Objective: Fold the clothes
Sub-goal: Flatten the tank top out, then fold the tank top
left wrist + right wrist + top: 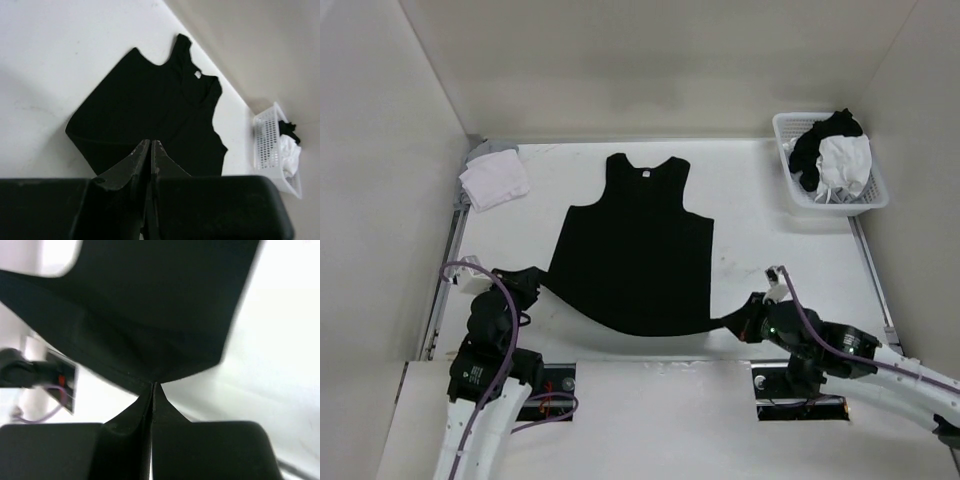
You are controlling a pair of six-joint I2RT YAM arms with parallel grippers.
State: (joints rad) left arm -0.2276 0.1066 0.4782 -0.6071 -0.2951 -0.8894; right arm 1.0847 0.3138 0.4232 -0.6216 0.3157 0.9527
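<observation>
The clothes [630, 250], a black sleeveless tank top, lie flat on the white table with the scoop neck and its white label toward the far wall. My left gripper [538, 283] sits at the near left end of the hem, which is drawn out in a point toward it. In the left wrist view its jaws [150, 142] are pressed together over the black fabric [150, 95]. My right gripper [732, 325] is shut on the near right hem corner. In the right wrist view the fabric [150, 305] is pinched at its tips [153, 383] and lifts off the table.
A white plastic basket [840, 206] with black and white garments stands at the far right, also in the left wrist view [270, 145]. A folded white and grey cloth pile [495, 178] lies at the far left. Pale walls enclose the table on three sides.
</observation>
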